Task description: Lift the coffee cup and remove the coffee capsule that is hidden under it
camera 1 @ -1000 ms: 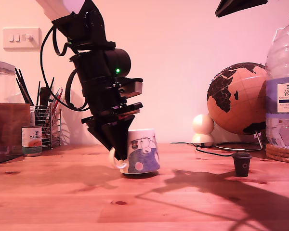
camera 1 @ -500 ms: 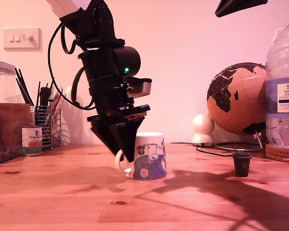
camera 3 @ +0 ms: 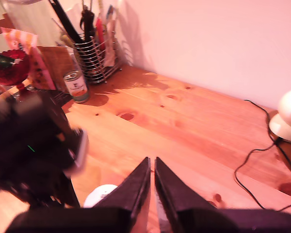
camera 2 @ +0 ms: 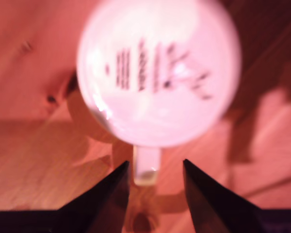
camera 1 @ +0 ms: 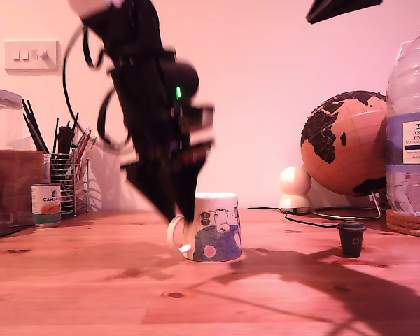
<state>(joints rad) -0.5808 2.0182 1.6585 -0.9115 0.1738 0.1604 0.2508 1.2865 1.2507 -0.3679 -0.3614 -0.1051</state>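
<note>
Now my first gripper (camera 2: pixel 155 167) is hanging jaws apart around the cup (camera 1: pixel 213 227) handle, gripping nothing. Cup is sitting upside down on the table (camera 1: pixel 91 294); capsule (camera 1: pixel 351 239) is standing exposed, well apart. My second gripper (camera 3: pixel 152 182), nearly closed and empty, is hovering high; it looks due to descend on the capsule.

A wooden table (camera 1: pixel 77 294) carries the clutter: at the exterior view's left, a small labelled tin can (camera 1: pixel 46 204) stands just beside a wire holder of pens (camera 1: pixel 68 175) — with a light switch (camera 1: pixel 31 54) on the wall above. At that view's right sit a globe (camera 1: pixel 344 143), a white round lamp (camera 1: pixel 295 187) and a large water bottle (camera 1: pixel 410 126) — a black cable (camera 1: pixel 301 220) trails across the tabletop near the lamp.
</note>
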